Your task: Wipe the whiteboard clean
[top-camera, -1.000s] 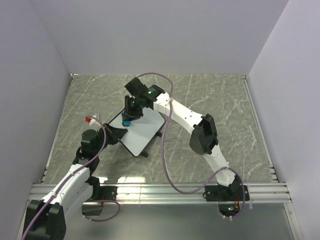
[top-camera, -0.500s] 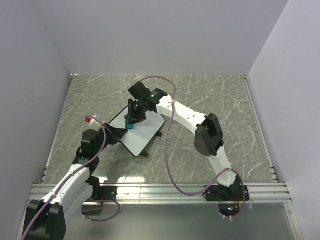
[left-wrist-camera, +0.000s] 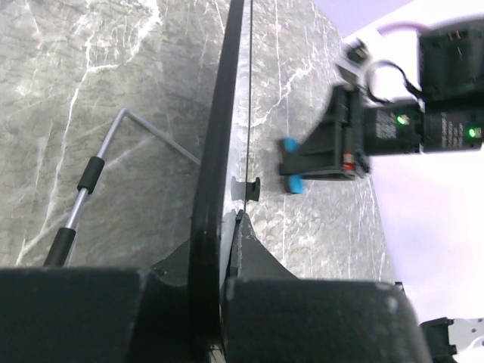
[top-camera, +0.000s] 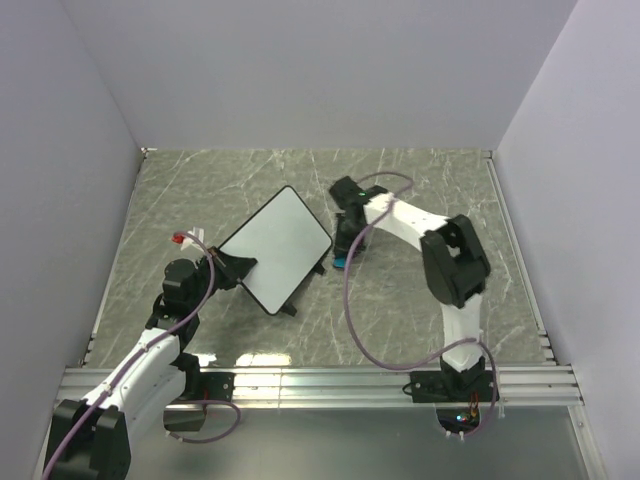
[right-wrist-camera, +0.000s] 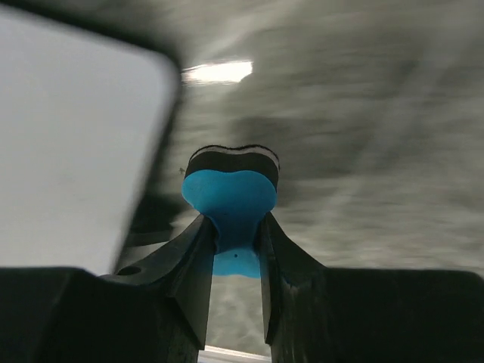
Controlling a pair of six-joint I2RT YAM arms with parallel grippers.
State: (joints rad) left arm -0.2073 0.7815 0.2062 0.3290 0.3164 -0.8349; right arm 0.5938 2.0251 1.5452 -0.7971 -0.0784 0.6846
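At the far left a small red thing sits on the left arm's wrist, above the gray marble table. Next to it, the left gripper is pressed tight on the near left edge of the whiteboard. The whiteboard sits in the middle of the table, left of center, and is tipped up on that edge. Its face shows plain white. Just beside its right corner is a blue eraser, down low near the table. The right gripper pinches the eraser at its thin middle. There is one whiteboard, one eraser and two arms.
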